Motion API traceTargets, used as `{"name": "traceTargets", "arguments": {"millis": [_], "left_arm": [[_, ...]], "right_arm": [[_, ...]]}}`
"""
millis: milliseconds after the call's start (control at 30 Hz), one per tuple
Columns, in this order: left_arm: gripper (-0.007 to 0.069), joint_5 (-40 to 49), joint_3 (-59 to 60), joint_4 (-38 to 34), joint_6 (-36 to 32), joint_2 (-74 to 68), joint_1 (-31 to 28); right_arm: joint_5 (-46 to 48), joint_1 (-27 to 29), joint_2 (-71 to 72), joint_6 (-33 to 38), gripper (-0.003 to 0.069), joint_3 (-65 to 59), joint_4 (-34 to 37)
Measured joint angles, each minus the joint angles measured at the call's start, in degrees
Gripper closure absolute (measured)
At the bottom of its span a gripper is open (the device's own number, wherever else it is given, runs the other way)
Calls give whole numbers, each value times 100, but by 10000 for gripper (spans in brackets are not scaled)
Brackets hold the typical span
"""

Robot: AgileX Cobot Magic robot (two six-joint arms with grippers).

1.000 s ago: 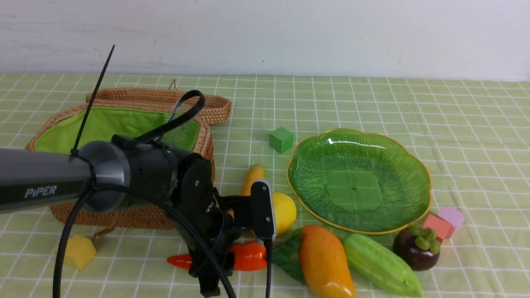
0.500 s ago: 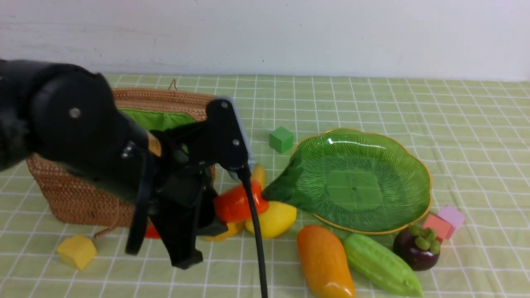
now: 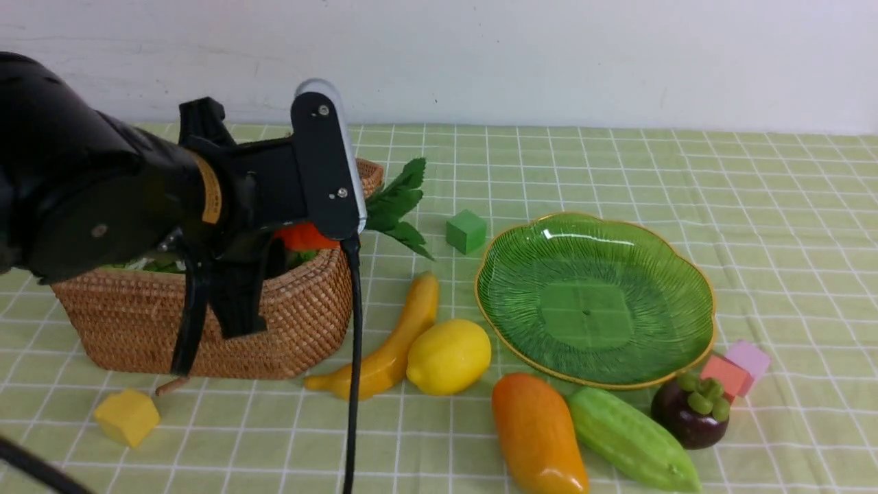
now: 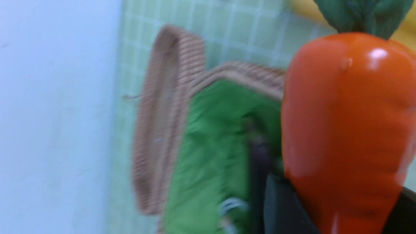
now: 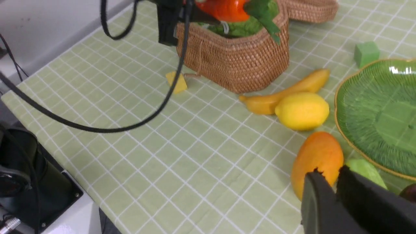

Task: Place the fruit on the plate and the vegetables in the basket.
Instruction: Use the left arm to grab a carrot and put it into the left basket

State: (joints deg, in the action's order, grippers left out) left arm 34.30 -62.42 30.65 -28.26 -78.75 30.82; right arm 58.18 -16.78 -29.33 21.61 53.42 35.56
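The left gripper (image 4: 344,211) is clamped on the thick orange body of the carrot (image 3: 305,237). It holds the carrot roughly level above the right end of the wicker basket (image 3: 206,322), which stands toward the left edge of the bench (image 3: 617,158). Gripping the firm body rather than the soft leaves gives the jaws something solid to bite. The carrot is carried above the rim, over the green lining (image 4: 211,156), so that letting go should drop it inside rather than onto the wicker edge. Its leaves overhang the rim on the side facing the plate, so I judge a little more travel inward would be wise before release. The lid (image 5: 312,9) lies folded back behind the basket, leaving the mouth free.

The right gripper (image 5: 330,174) has its jaws almost together with nothing between them. It hangs over the near edge of the bench, well above the mango (image 3: 538,432), apparently waiting its turn on the fruit side.

The green glass plate (image 3: 617,261) sits right of centre and no fruit is on it yet. The banana (image 3: 391,343) and lemon (image 3: 449,357) lie just beside each other between basket and plate. The mango and the bumpy gourd (image 3: 631,439) lie side by side along the near edge, and the mangosteen (image 3: 689,412) sits just off the plate's near right rim. All are within easy reach of either container.
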Motion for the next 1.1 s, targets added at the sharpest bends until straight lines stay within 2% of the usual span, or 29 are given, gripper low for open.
{"name": "traceTargets", "arguments": {"millis": [100,167,267,467,700,867,1033,1100], "left_arm": [[333,-124,-146,1302,676,-422,-217],[333,-180,-257,1871,1059,-721,-466],[333,-193,-333,2295,1384,-1116,-758],[333,-306,-334,2374,1478,-1403,-828],[333,-414,-339,2400,1504,-1403,-828],[329,-269,-339,2405,1773,-1403,-828],[253,-133,-339,2418,1885,-1403,-828],[192,-130,-339,2418,1941,-1403,-828]], "right_arm": [[-201,0,0,237,562,0,183],[-279,0,0,356,562,0,273],[-508,0,0,600,562,0,339],[-1099,0,0,890,562,0,444],[-1204,0,0,981,554,0,524],[-1204,0,0,993,552,0,524],[-1204,0,0,998,549,0,524],[-1198,0,0,998,549,0,524]]}}
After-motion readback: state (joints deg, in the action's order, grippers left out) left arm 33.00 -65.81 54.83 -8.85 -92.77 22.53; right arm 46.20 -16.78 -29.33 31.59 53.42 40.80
